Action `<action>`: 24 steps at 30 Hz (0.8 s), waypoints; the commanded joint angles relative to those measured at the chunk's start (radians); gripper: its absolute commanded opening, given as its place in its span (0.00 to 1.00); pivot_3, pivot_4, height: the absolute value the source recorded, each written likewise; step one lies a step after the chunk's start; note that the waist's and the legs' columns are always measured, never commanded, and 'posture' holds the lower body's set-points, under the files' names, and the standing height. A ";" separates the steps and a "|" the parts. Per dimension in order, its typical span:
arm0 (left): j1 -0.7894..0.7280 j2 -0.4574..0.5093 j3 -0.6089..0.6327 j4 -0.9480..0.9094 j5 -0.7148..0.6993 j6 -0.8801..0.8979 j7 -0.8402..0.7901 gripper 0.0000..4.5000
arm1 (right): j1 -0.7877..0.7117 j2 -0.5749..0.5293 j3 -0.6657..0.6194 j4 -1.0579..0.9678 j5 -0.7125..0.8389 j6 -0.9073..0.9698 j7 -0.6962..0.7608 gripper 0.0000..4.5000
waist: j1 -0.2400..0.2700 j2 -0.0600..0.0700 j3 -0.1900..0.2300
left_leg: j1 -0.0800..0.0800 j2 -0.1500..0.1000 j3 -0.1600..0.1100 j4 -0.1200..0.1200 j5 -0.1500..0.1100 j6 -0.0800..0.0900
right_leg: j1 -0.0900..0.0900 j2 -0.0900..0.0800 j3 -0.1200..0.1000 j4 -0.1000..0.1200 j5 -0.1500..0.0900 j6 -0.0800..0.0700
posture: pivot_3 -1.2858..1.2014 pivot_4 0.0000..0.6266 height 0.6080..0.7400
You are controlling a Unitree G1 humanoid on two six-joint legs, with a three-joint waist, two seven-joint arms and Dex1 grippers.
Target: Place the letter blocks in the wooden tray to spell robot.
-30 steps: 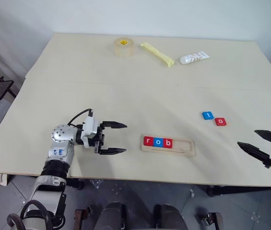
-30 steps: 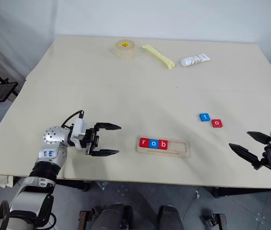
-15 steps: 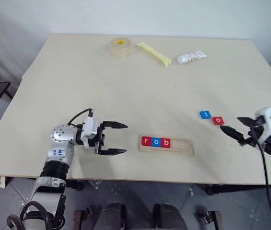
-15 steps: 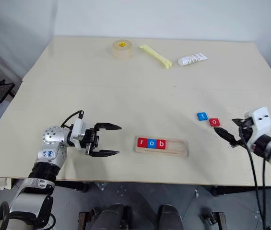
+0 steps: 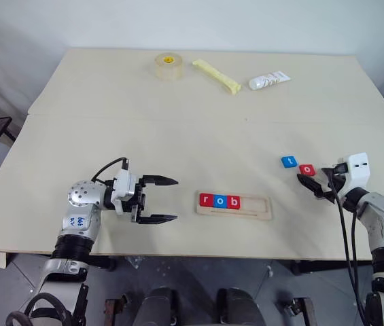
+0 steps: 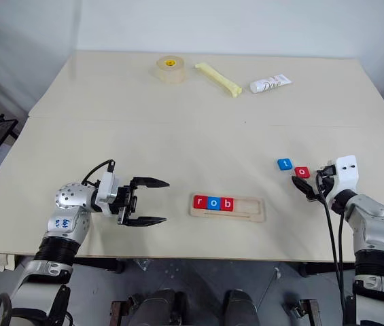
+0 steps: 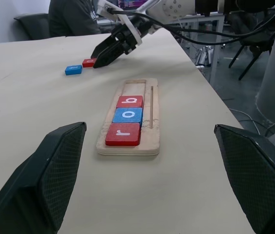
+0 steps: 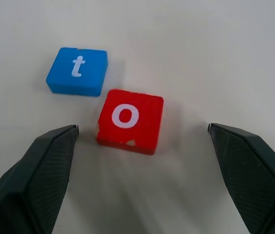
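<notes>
While the wooden tray (image 5: 235,206) lay near the front edge of the pale surface (image 5: 178,122), three letter blocks sat side by side at its left end: a red r (image 5: 206,200), a blue o (image 5: 220,201) and a red b (image 5: 233,202), leaving the right part of the slot bare. The other two blocks lay loose on the surface, well to the right of the tray and a little farther back: a blue t (image 5: 289,161) and, touching its corner, a red o (image 5: 306,169).

The right end effector (image 5: 312,184) was down low just beside the red o, its two black fingers spread wide with nothing between them; from its wrist camera the red o (image 8: 130,120) sat on the surface ahead of the gap between the fingers, not touched by either. The blue t (image 8: 78,71) lay just beyond it.

The left end effector (image 5: 159,199) hung to the left of the tray, apart from it, pointing across at the tray's end, its fingers also wide apart and holding nothing.

Along the far edge of the surface lay a roll of tape (image 5: 168,66), a yellow stick (image 5: 216,75) and a white tube (image 5: 268,81), all well away from the blocks. In the left wrist view, a person in dark clothing (image 7: 74,17) sat beyond the far end of the surface.
</notes>
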 commanded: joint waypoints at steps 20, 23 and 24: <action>0.022 0.027 0.026 0.020 -0.025 -0.021 -0.039 1.00 | 0.129 0.121 -0.063 -0.391 0.053 0.116 -0.246 0.32 | 0.003 0.001 0.000 | 0.000 0.000 0.000 0.000 0.000 0.000 | 0.000 0.000 0.001 0.001 0.000 0.000 | 0.52 0.24 1.00; 0.017 0.030 0.028 0.045 -0.021 -0.031 -0.045 1.00 | 0.233 0.150 -0.075 -0.605 0.077 0.208 -0.312 0.32 | 0.004 0.001 0.000 | 0.000 0.000 -0.001 0.000 0.000 0.000 | -0.001 0.000 0.001 0.001 0.000 0.000 | 0.52 0.24 1.00; 0.015 0.029 0.028 0.050 -0.019 -0.033 -0.046 1.00 | 0.267 0.166 -0.083 -0.676 0.092 0.244 -0.339 0.32 | 0.005 0.001 0.000 | 0.000 0.000 -0.001 0.000 0.000 0.000 | -0.001 0.000 0.001 0.001 0.000 0.000 | 0.52 0.24 1.00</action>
